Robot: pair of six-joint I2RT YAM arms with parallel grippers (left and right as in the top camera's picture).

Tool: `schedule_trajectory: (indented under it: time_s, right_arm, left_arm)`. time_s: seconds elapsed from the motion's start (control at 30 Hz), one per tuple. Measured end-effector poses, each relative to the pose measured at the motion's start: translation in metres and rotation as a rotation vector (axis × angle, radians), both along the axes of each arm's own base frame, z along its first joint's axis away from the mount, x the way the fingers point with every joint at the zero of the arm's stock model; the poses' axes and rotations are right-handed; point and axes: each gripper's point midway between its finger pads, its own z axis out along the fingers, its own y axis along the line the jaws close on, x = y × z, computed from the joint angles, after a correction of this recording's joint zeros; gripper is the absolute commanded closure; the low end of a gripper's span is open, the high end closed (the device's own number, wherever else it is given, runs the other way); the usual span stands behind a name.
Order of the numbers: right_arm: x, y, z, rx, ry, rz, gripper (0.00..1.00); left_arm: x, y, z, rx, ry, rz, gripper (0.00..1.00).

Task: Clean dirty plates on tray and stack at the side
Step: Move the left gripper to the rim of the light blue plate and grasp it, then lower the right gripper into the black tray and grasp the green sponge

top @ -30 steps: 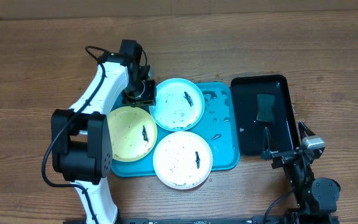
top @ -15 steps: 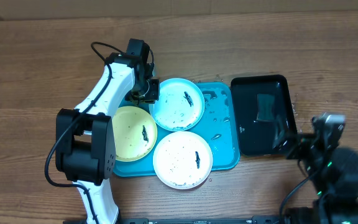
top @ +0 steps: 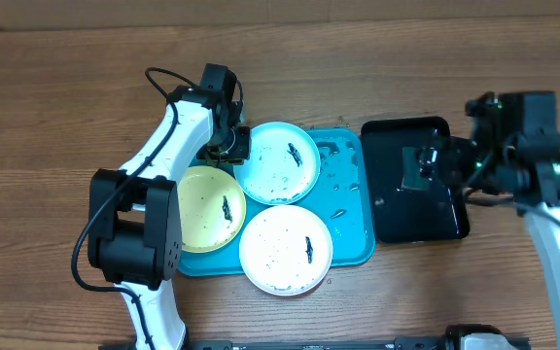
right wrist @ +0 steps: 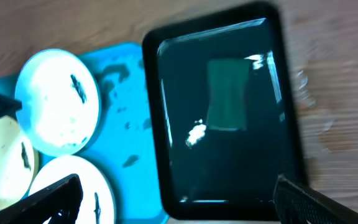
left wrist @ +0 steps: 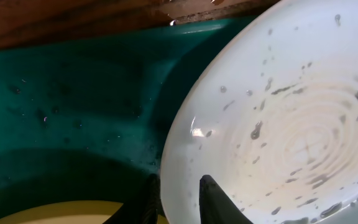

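Three plates lie on the turquoise tray (top: 354, 209): a light blue plate (top: 277, 162) at the back, a yellow-green plate (top: 207, 207) on the left and a white plate (top: 286, 249) in front, all with dark smears. My left gripper (top: 227, 144) is part open around the light blue plate's left rim. In the left wrist view its fingers (left wrist: 219, 202) straddle that rim (left wrist: 182, 193). My right gripper (top: 434, 158) hangs wide open above the black tray (top: 414, 222) and holds nothing. The right wrist view shows the light blue plate (right wrist: 58, 102) and the white plate (right wrist: 86, 186).
A glossy black tray (right wrist: 173, 118) sits right of the turquoise tray (right wrist: 129, 118), with a dark rectangular sponge (right wrist: 229, 93) lying in it. Bare wooden table (top: 66, 97) surrounds both trays. The left arm's white links (top: 154, 156) run along the tray's left side.
The right arm has swung from the table's front edge up over the black tray, its gripper still open. The left gripper stays at the light blue plate's rim.
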Motion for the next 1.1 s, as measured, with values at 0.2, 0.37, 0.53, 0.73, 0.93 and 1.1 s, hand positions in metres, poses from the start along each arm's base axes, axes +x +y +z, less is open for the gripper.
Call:
schedule_trajectory:
  time_s: [0.2,0.37,0.53,0.73,0.93,1.1]
  right_arm:
    - [0.01,0.01,-0.034,0.054,0.126,0.023,0.12]
    - [0.014,0.01,-0.054,0.054,0.195,0.02,0.12]
    - [0.019,0.008,-0.069,0.046,0.232,0.016,0.11]
    - [0.029,0.005,-0.072,0.023,0.201,0.009,0.24]
    - [0.036,-0.005,-0.088,-0.03,0.171,-0.017,0.3]
    - [0.041,-0.012,-0.11,-0.067,0.137,-0.034,0.3]
  left_arm:
    - [0.002,0.005,-0.001,0.029,-0.009,0.008,0.78]
    - [0.002,0.006,-0.007,0.033,-0.017,0.015,0.89]
    - [0.0,0.007,-0.012,0.037,-0.01,0.024,0.92]
    - [0.002,0.007,-0.012,0.035,-0.017,0.031,0.96]
    - [0.008,-0.003,-0.011,0.026,-0.05,0.013,0.96]
    - [0.009,-0.019,-0.01,0.02,-0.072,-0.024,0.96]
